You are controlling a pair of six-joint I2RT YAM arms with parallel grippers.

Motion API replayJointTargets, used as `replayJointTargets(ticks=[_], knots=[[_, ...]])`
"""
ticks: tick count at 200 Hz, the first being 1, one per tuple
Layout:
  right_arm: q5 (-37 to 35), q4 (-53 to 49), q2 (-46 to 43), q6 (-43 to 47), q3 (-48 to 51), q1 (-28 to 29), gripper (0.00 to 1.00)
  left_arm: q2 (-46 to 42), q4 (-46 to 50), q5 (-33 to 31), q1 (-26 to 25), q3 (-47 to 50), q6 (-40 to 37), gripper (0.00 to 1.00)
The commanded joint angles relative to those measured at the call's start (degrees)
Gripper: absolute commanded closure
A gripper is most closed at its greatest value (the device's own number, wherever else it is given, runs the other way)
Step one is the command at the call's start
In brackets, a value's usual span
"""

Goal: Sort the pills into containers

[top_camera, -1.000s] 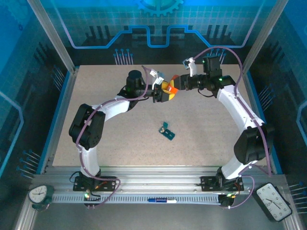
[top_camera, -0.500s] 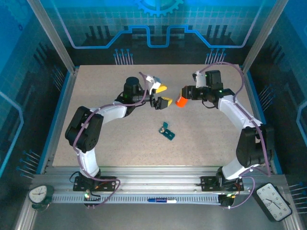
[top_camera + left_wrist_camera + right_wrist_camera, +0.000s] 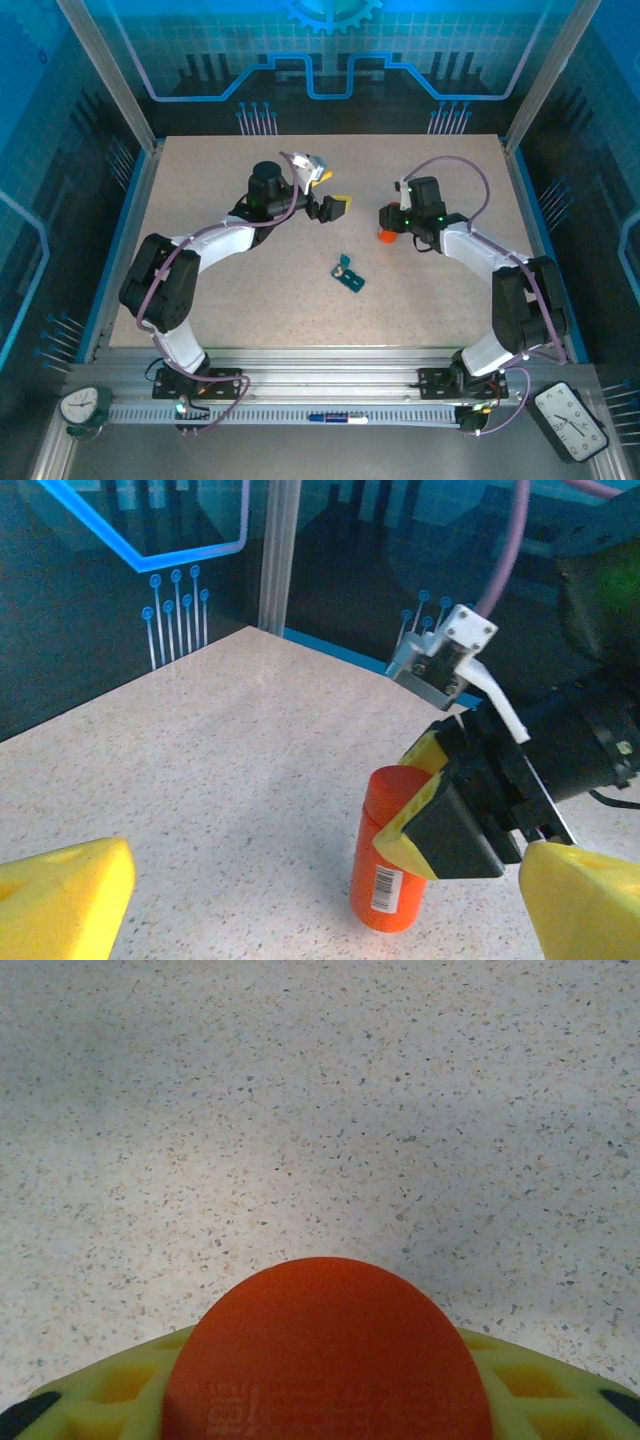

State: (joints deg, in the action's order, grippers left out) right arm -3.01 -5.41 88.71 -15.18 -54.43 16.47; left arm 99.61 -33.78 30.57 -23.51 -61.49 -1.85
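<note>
Speckled tabletop (image 3: 280, 300) bears a teal pill box (image 3: 349, 273), contents indiscernible, near orange bottle (image 3: 385, 236).

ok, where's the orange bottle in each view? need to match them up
Top external: orange bottle right of centre, under the right gripper.
Left wrist: lower centre-right, upright on the table, right gripper clamped near its top.
Right wrist: bottom centre, between the yellow fingers.
Shared landmark: the right gripper gripping it.
</note>
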Motion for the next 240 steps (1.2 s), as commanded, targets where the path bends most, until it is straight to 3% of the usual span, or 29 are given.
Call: replayJointTargets(ticks=[1, 30, 85, 132, 179, 240], knots=[[-5.95, 4.43, 0.1, -0.1, 1.55, 1.68, 0.68, -2.02, -3.7, -4.28, 0.3, 2.5, 0.0, 0.01], [-7.03, 5.66, 0.74, -1.24, 3.43, 3.14, 0.64, -2.56, -9.82, -6.85, 0.29, 5.48, 1.2, 0.01], [-7.99, 6.51, 1.43, -2.54, 6.34, 4.65, 0.53, -4.33, -7.51, -10.0, 0.25, 5.67, 3.0, 0.01], [-6.97, 6.09, 0.78, -2.85, 7.41, 4.8, 0.3, -5.47, -7.09, -9.82, 0.26, 6.55, 2.81, 0.01], [-0.61, 0.29, -2.58, -2.15, 1.4, 3.61, 0.14, -5.89, -4.79, -9.72, 0.26, 6.69, 1.85, 0.01], [9.3, -10.61, -12.7, -4.74, -5.36, 1.28, 0.12, -4.74, 1.12, -10.2, 0.35, 4.96, 1.57, 0.01]])
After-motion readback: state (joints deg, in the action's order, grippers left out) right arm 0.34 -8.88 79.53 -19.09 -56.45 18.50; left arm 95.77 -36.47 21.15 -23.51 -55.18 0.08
